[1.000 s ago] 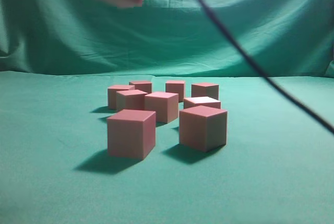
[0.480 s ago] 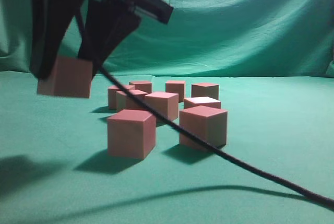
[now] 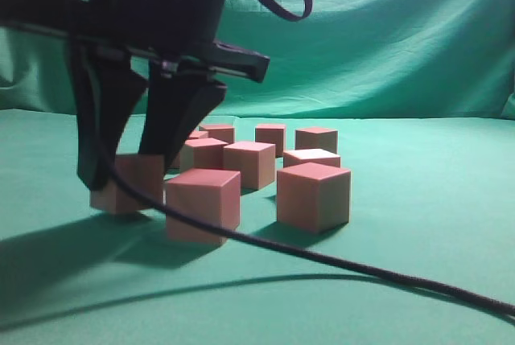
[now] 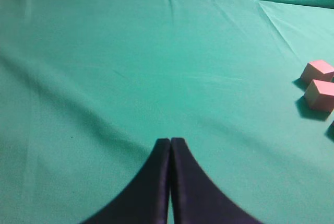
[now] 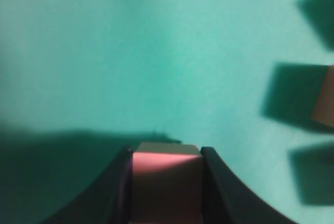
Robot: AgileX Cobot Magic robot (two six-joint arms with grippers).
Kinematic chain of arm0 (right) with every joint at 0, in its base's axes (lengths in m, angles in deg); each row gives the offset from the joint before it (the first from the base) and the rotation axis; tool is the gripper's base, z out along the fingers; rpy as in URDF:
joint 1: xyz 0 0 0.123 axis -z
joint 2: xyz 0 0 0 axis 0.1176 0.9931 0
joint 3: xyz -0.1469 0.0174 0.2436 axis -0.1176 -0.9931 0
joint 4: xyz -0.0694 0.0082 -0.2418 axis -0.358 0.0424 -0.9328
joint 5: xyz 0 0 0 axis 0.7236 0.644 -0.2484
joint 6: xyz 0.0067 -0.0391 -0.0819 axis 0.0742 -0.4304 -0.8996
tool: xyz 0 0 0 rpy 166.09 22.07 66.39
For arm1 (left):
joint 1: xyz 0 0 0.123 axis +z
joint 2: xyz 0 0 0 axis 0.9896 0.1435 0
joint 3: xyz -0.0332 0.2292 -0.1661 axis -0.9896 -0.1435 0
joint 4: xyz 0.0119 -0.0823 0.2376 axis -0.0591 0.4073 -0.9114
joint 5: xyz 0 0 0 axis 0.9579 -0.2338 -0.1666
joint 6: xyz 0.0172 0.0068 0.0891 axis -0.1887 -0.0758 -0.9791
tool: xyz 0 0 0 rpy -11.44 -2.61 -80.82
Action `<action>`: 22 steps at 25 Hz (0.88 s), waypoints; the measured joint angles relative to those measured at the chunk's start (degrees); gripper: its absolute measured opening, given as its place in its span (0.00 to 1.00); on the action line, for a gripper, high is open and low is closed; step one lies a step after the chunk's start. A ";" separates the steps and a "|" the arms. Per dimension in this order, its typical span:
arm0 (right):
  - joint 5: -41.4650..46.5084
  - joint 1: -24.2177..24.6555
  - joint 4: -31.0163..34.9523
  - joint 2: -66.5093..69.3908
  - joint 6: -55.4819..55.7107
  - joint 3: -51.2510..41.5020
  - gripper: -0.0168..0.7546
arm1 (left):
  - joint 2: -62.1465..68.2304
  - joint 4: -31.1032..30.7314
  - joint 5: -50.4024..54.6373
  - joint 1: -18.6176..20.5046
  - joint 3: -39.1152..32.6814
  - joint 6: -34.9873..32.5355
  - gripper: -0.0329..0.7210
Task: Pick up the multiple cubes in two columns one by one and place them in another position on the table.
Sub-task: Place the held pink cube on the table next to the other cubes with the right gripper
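Right gripper (image 3: 129, 176): big and black, on the left side in the outside view. It reaches down from the top left. Its two fingers (image 3: 100, 140) pinch one cube between them.
Held cube (image 3: 127, 184): pinkish, squeezed on two sides. It sits very low, at the cloth or just above it; I cannot tell if it touches. In the right wrist view the same cube (image 5: 166, 185) fills the gap between the dark fingers.
Where it is: left of the other cubes, just beside the near left cube.
Near left cube (image 3: 202, 204): the closest one, on the table, partly in the gripper's shadow.
Near right cube (image 3: 314, 195): also close, turned a bit, apart from the near left cube.
Far cubes (image 3: 249, 162): a small bunch behind the two near ones, standing close together in two rough lines.
Table (image 3: 418, 200): flat, covered in green cloth.
Cable (image 3: 362, 269): a black cord that hangs from the gripper and runs low across the near right part of the table.
Backdrop (image 3: 386, 39): green cloth hanging far behind.
Left gripper (image 4: 170, 153): its two dark fingers are pressed together, with nothing between them. It hangs over bare green cloth.
Left wrist view: two pink cubes (image 4: 319, 94) sit at the right edge, well apart from the left gripper.
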 joint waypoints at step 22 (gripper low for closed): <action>2.31 0.00 -0.54 2.06 0.15 3.99 0.86 | 0.00 0.00 0.00 0.00 0.00 0.00 0.04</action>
